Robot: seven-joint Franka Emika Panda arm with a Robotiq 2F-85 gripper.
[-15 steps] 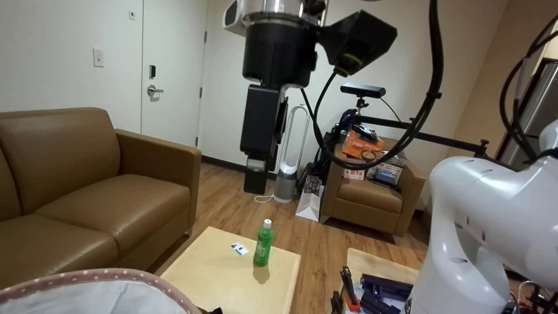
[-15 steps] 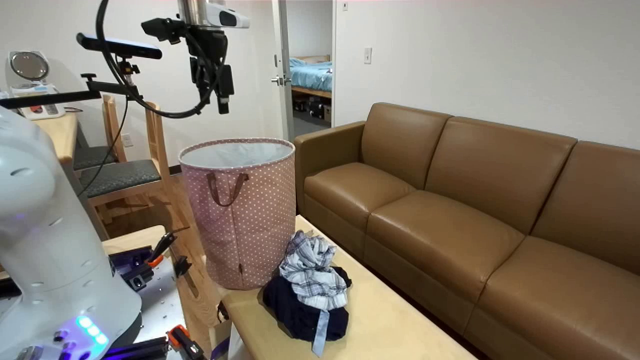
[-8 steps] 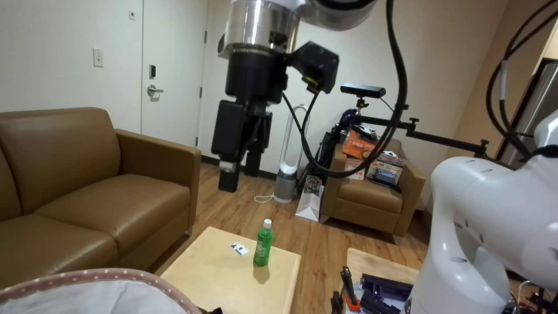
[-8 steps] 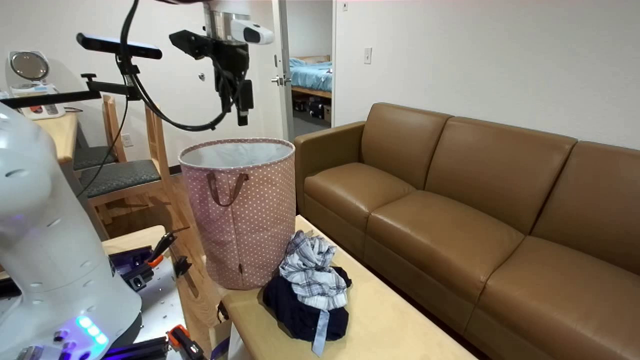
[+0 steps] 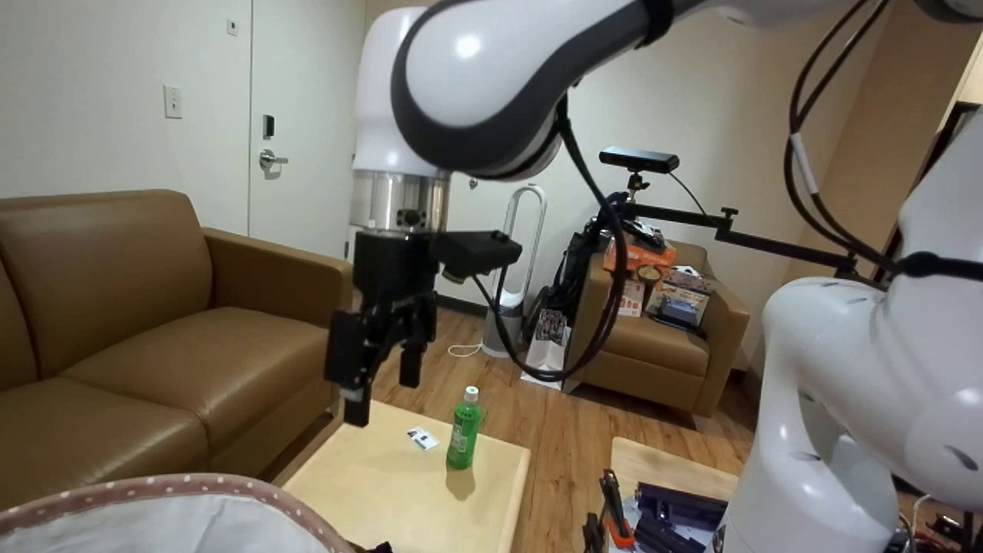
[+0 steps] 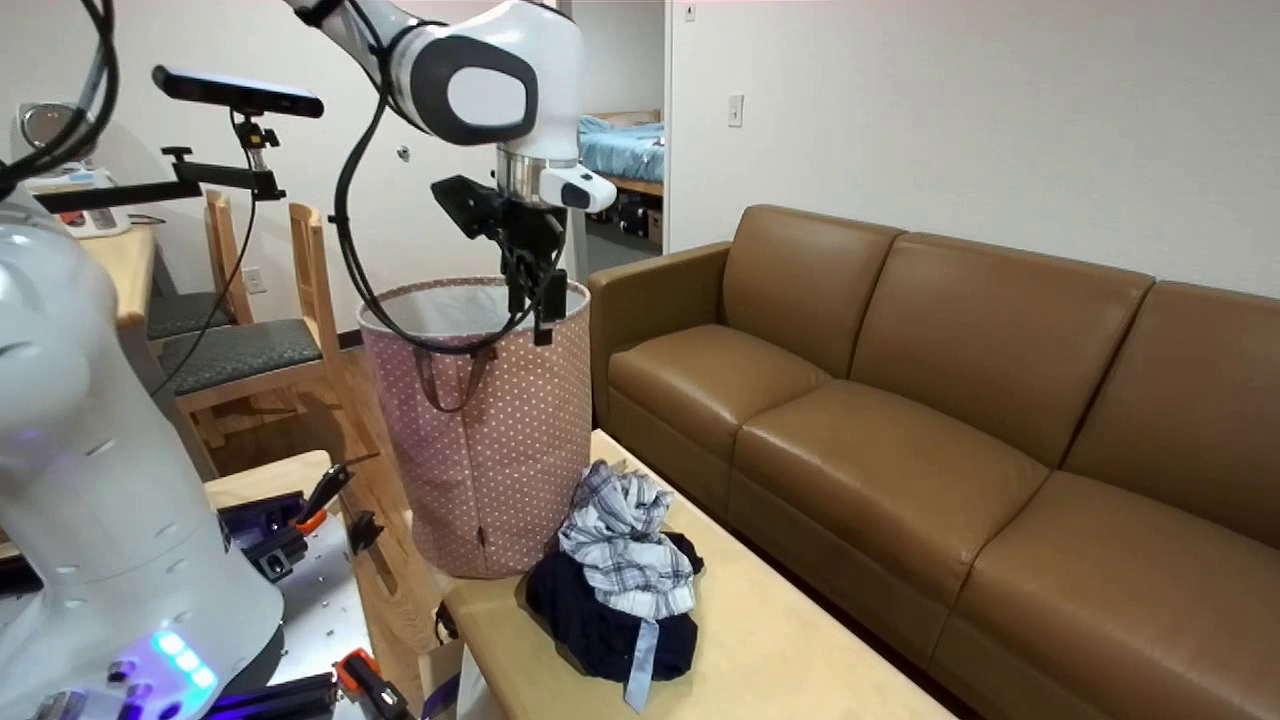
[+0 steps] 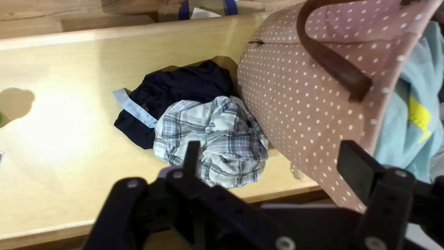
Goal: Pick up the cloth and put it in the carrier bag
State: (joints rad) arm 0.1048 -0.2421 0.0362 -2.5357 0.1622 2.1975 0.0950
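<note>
— Beginning with our claw (image 7: 274,160): how does it stand?

— Spread wide, gripping nothing. What has just changed is its height: it has come down, so we judge this as the approach, with the grasp not yet made.

— Where do we find the cloth (image 7: 225,139)?

— Lower down, partly hidden by the claw in the wrist view: a crumpled plaid heap in grey, blue-grey and white. It overlaps a navy garment (image 7: 187,83) on the pale wooden bench (image 7: 52,191), just beside the pink, white-dotted carrier bag (image 7: 298,93). We think the claw must shift clear of the bag's wall before dropping further.

— And against a second ago?

— In both exterior views the arm (image 6: 480,95) reaches lower; in an exterior view the claw now covers part of the bag's rim, where it had hung above it. Cloth, bag and, farther away, the green bottle (image 5: 464,428) have not moved.
</note>
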